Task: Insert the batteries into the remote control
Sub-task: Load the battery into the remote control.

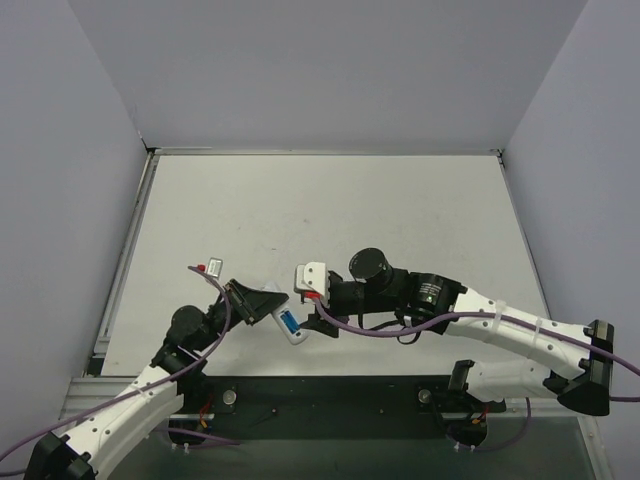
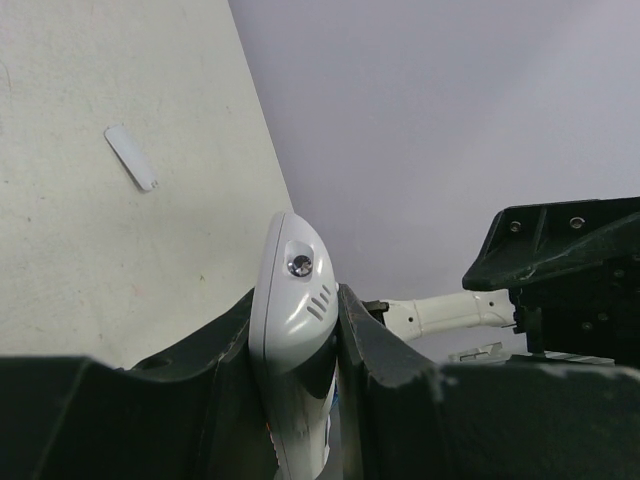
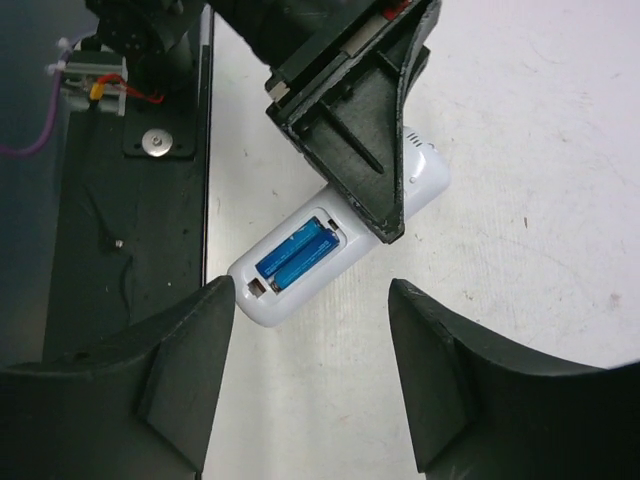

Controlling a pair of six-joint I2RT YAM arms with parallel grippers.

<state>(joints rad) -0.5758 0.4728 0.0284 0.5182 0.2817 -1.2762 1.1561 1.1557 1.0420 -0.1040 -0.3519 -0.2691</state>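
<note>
The top camera hangs high behind the near edge of the pale matte bench point(image 1: 320, 200) and looks steeply down, taking in its whole top up to the far corners. The left wrist camera sits low and very close, facing along the bench toward a plain grey wall point(image 2: 450, 120). The right wrist camera looks straight down from near. All three share the small white oblong plastic remote control point(image 3: 427, 180) (just its rounded tip, in the left wrist view).
</note>
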